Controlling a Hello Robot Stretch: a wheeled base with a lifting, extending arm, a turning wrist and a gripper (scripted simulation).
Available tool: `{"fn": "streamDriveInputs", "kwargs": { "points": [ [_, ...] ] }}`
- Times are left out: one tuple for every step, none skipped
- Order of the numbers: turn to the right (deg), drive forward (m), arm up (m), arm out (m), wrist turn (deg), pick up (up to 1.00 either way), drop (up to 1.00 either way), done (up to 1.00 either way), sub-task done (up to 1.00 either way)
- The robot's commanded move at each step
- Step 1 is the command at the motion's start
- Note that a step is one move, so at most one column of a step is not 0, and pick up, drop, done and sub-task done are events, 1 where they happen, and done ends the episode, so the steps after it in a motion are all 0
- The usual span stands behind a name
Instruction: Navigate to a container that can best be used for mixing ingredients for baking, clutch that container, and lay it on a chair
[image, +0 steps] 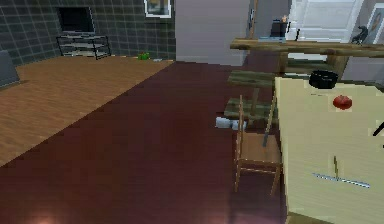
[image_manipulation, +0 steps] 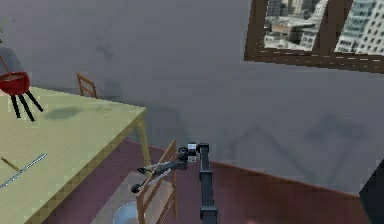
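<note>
While the dark square arm (image_manipulation: 206, 190) stands at the arm side view's bottom edge, its claw (image_manipulation: 147, 176) shows against the back of a brown wooden chair (image_manipulation: 157, 204) by the corner of the pale yellow flat-topped counter (image_manipulation: 80, 140). I cannot tell whether the claw grasps anything. In the forward view a black round bowl-shaped vessel (image: 322, 78) sits near the counter's far end. A small red rounded thing (image: 343, 101) lies near it, and a long thin grey strip (image: 340, 180) lies nearer the camera. A brown wooden chair (image: 258, 140) stands at the counter's left side on the dark red floor (image: 150, 150).
</note>
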Motion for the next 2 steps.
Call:
{"fn": "streamDriveInputs", "kwargs": {
  "points": [
    [0.0,0.00,0.10,0.00,0.0,0.00,0.00,0.00,0.00],
    [0.0,0.00,0.00,-0.08,0.0,0.00,0.00,0.00,0.00]
  ]
}}
